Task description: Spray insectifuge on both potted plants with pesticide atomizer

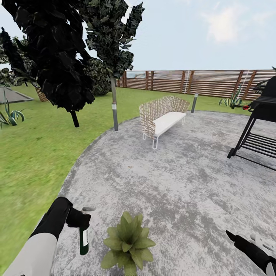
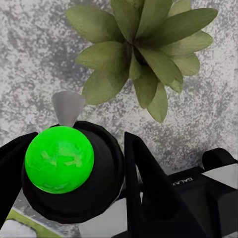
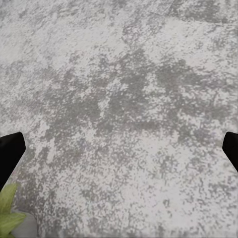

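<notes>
The spray bottle [image 1: 84, 239] is pinched upright in the left gripper [image 1: 78, 220], just beside the potted plant [image 1: 127, 241] on the grey paving [image 1: 184, 184]. In the left wrist view its nozzle [image 2: 67, 106] is aimed near the leaves' edge, so part of the rosette may be missed. The right gripper [image 3: 119, 148] is held spread, empty, above bare paving.

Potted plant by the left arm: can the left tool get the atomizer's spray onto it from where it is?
Probably yes. The left tool holds the atomizer upright beside the potted plant, with bare paving between them. In the left wrist view the grey nozzle points toward the leaves, nothing blocking.
</notes>
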